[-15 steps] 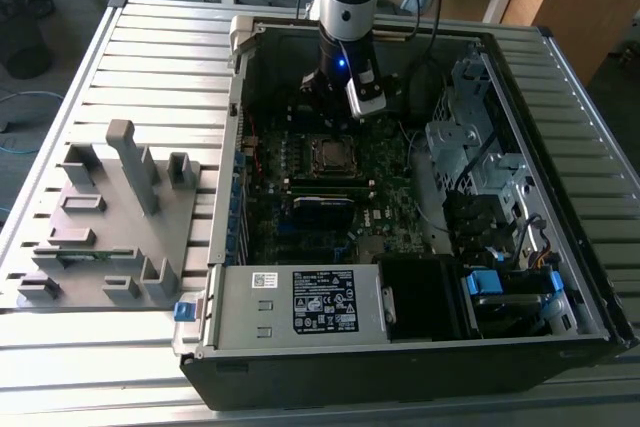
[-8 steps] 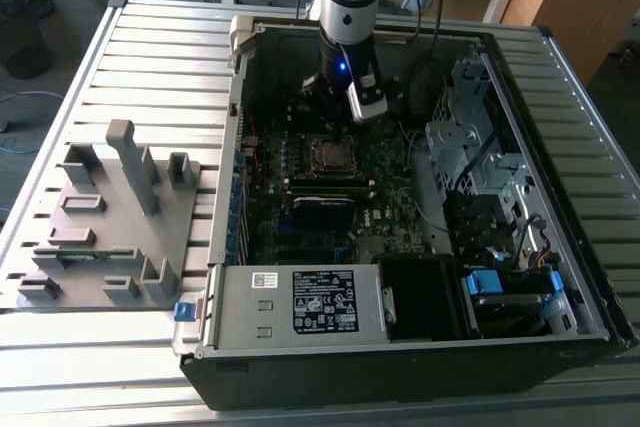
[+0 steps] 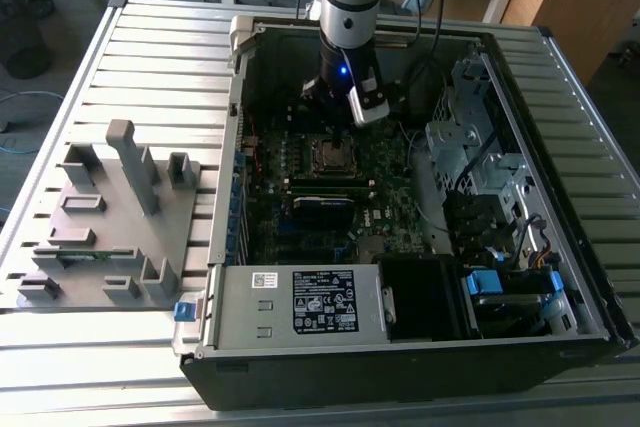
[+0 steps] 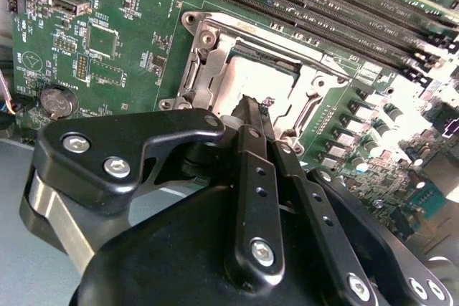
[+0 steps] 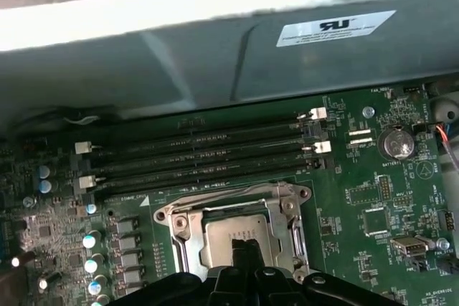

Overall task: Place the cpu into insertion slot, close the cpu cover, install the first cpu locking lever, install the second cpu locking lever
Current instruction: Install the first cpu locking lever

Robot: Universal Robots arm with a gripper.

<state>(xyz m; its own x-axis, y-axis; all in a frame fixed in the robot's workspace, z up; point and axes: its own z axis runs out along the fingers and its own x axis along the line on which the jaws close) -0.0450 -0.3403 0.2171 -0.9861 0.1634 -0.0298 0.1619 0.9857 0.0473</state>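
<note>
The cpu [image 5: 228, 228] lies flat in the insertion slot, its silver-grey top showing through the square window of the cpu cover [image 5: 215, 208]. The cover lies down over the chip. In the second wrist view the cpu [image 4: 247, 77] sits inside the silver cover frame [image 4: 206, 54]. My gripper [image 4: 253, 103] hangs just above the chip's near edge, fingers shut with nothing between them. In the first wrist view the gripper [image 5: 247, 247] points at the chip. In the exterior view the gripper [image 3: 342, 107] stands over the socket [image 3: 333, 154] inside the open computer case.
Long black memory slots [image 5: 201, 155] run beside the socket, next to the case wall [image 5: 215, 55]. A coin battery [image 5: 396, 145] sits on the board. A drive cage [image 3: 470, 137] and power supply [image 3: 300, 302] border the board. A grey fixture [image 3: 110, 207] stands at the exterior view's left.
</note>
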